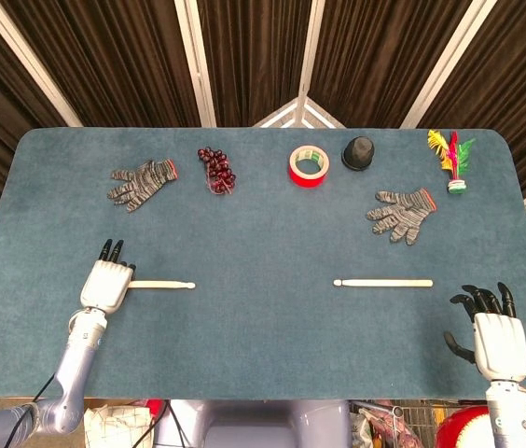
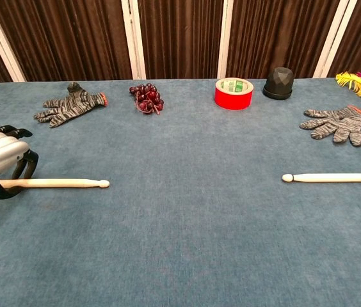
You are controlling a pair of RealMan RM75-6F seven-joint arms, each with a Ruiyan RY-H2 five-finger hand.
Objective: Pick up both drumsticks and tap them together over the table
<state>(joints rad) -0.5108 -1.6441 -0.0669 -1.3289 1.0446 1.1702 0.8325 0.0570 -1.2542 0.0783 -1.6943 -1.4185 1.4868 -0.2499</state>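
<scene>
Blue felt-like cloth covers the table (image 1: 263, 233), and dark brown curtains (image 2: 180, 38) with pale vertical strips hang behind it. Along the far side lie a grey glove (image 1: 142, 182), dark red beads (image 1: 217, 169), a red tape roll (image 1: 308, 165), a black cup (image 1: 359, 153), a second glove (image 1: 403, 213) and a feathered shuttlecock (image 1: 452, 161). The left hand (image 1: 106, 283) curls its fingers around the butt of the left drumstick (image 2: 59, 183), which lies level, tip inward. The right drumstick (image 1: 383, 282) lies untouched, well apart from the right hand (image 1: 497, 336), whose fingers are spread and hold nothing.
</scene>
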